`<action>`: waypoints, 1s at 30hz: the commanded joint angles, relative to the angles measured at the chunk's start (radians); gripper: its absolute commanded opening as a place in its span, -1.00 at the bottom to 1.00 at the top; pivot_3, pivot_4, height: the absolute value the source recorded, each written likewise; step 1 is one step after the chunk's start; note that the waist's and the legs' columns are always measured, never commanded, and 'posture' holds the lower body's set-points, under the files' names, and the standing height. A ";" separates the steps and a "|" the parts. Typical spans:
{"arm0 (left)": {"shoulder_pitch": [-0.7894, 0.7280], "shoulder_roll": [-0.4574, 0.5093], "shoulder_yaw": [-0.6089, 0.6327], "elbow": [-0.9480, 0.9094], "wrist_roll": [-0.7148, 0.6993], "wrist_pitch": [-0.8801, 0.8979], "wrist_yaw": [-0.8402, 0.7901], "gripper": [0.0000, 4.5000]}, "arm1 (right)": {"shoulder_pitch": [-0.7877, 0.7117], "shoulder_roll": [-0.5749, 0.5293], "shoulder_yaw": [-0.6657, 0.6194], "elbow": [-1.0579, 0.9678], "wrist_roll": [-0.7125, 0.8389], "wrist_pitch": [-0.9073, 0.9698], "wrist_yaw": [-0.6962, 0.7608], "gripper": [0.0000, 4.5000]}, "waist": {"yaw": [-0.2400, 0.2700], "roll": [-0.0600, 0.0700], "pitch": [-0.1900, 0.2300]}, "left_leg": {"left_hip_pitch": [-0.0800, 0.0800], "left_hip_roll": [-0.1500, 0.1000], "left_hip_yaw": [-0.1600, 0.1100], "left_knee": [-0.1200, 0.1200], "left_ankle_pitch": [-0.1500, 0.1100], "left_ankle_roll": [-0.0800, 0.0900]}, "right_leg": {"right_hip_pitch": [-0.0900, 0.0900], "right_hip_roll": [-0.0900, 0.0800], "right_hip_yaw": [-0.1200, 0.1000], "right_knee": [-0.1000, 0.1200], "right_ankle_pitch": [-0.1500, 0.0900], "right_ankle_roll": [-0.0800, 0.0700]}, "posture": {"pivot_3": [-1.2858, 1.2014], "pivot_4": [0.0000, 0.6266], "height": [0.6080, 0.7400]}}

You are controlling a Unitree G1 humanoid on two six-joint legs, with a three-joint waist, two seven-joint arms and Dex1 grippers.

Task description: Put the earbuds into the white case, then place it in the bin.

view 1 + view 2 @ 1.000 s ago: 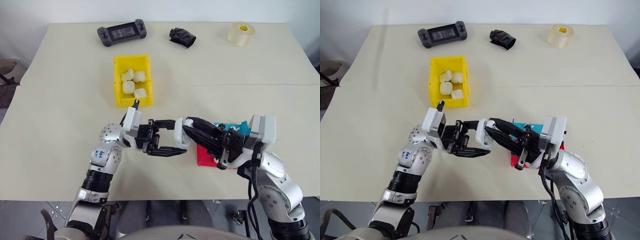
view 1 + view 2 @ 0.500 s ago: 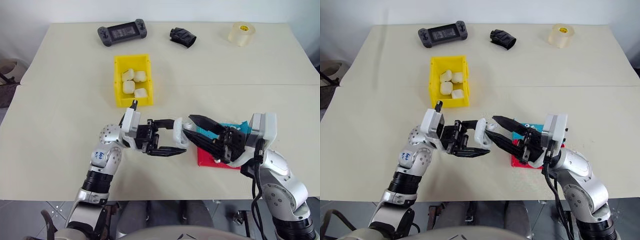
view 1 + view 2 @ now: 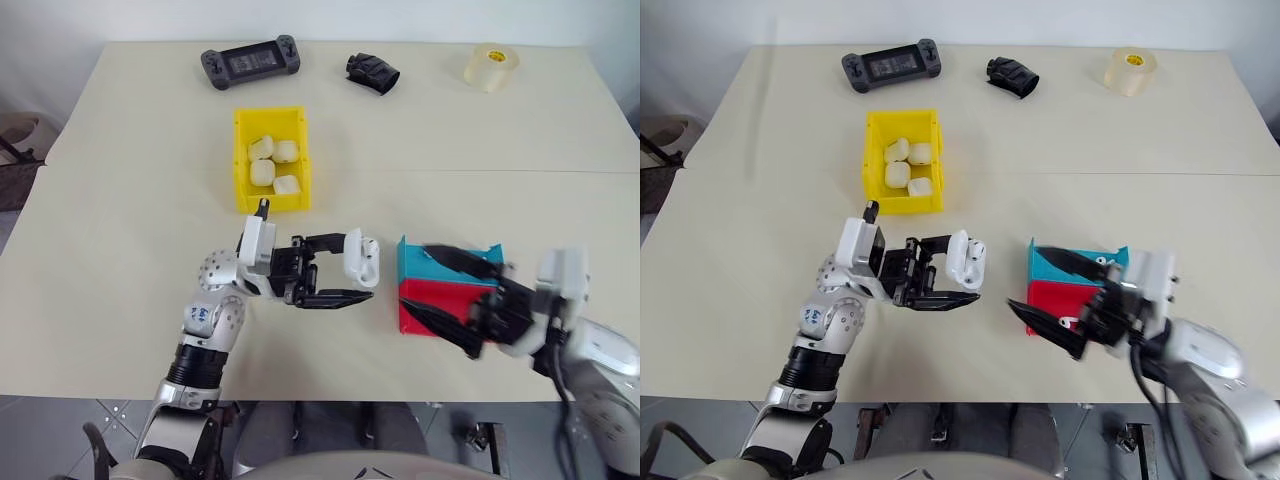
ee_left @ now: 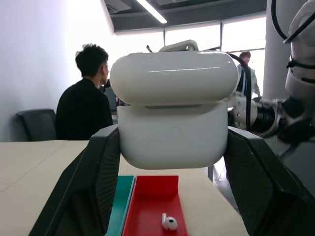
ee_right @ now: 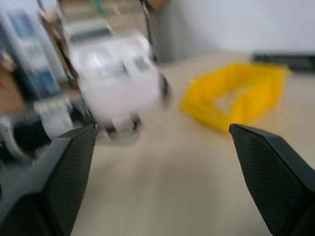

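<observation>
Holding four white cases, the bin (image 3: 243,160); left tool (image 3: 345,274) clamps the white case (image 3: 361,259); right tool (image 3: 440,297) apart.

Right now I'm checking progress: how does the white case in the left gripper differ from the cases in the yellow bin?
The white case is clamped off the table in the left gripper, lid ajar; the cases in the bin lie loose inside the yellow bin, and I can't tell their lids' state. It is single; they number four. All are glossy white pebbles.

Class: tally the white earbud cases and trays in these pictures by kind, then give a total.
Cases in the bin: 4
Held case: 1
Trays: 2, teal tray, red tray
Total: 7
</observation>
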 commanded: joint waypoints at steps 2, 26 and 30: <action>0.027 0.016 0.004 -0.045 -0.005 -0.027 -0.002 0.23 | 0.074 -0.042 -0.184 0.061 -0.008 -0.039 0.107 0.99 | -0.006 0.000 0.000 | 0.001 0.000 0.002 0.000 0.000 0.000 | 0.001 0.000 0.001 -0.001 0.000 0.000 | 0.03 -0.52 1.00; 0.138 0.049 -0.021 -0.195 -0.009 -0.013 0.104 0.23 | -0.655 -0.505 0.359 0.512 -0.532 0.183 0.299 0.99 | -0.007 0.003 0.001 | -0.003 0.001 -0.001 0.002 0.001 0.001 | -0.001 -0.002 0.000 -0.002 0.000 0.000 | 0.03 -0.52 1.00; 0.137 0.046 -0.030 -0.206 -0.008 -0.009 0.116 0.23 | -0.756 -0.479 0.452 0.611 -0.641 0.087 0.354 0.99 | -0.007 0.003 0.001 | -0.003 0.001 -0.001 0.002 0.001 0.001 | -0.001 -0.002 -0.001 -0.002 0.000 0.001 | 0.03 -0.52 1.00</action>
